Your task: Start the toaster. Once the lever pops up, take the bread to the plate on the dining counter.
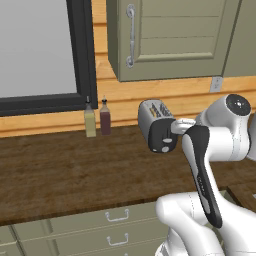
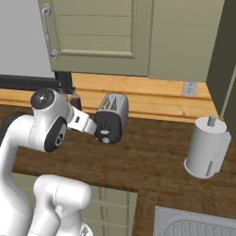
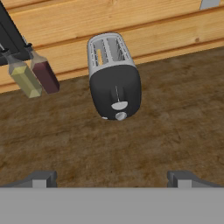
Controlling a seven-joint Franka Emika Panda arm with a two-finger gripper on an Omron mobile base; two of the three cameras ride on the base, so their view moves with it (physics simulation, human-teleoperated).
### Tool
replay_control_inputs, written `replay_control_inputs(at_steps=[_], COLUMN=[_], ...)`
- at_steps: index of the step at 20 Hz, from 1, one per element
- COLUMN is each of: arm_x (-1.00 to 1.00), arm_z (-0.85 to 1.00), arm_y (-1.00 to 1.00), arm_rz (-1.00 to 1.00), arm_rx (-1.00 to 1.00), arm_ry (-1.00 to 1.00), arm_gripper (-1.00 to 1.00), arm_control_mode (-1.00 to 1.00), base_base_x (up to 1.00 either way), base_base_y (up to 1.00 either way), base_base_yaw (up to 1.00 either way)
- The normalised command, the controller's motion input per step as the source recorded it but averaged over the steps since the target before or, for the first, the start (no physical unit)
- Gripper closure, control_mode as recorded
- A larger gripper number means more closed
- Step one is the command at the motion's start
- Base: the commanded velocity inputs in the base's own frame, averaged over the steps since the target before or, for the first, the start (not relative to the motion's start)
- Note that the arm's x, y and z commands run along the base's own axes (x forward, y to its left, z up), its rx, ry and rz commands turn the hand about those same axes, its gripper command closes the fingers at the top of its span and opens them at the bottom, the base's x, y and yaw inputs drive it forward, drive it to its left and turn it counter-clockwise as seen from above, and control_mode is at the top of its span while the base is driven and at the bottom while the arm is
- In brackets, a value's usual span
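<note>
The silver-grey toaster (image 1: 156, 126) (image 2: 112, 117) (image 3: 113, 74) stands on the wood counter near the plank wall, its black end panel facing me. On that panel a pale lever tab (image 3: 119, 105) sits low, just above a small round knob (image 3: 120, 116). A tan sliver of bread (image 3: 100, 57) shows in one top slot. My gripper (image 3: 112, 178) is open, with nothing between its fingertips (image 3: 41, 179). It hovers over the counter short of the toaster and points at the black panel. The plate and the dining counter are out of view.
Two bottles, one olive (image 1: 90, 121) (image 3: 24, 79) and one dark red (image 1: 105, 118) (image 3: 45, 76), stand left of the toaster. A paper towel roll (image 2: 206, 148) and a sink corner (image 2: 193, 225) lie to the right. Wall cabinets (image 1: 170, 40) hang overhead.
</note>
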Motion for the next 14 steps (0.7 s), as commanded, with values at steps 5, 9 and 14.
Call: replay_control_inputs(at_steps=[5,9,14], arm_x=[0.00,0.00,0.00], arm_z=[0.00,0.00,0.00], arm_y=[0.00,0.00,0.00], arm_rz=[0.00,0.00,0.00], arm_rx=[0.00,0.00,0.00], arm_ry=[0.00,0.00,0.00], arm_gripper=[-1.00,-1.00,-1.00], arm_control_mode=[-1.00,-1.00,-1.00], base_base_x=[0.00,0.00,0.00], base_base_y=[0.00,0.00,0.00], base_base_yaw=[0.00,0.00,0.00])
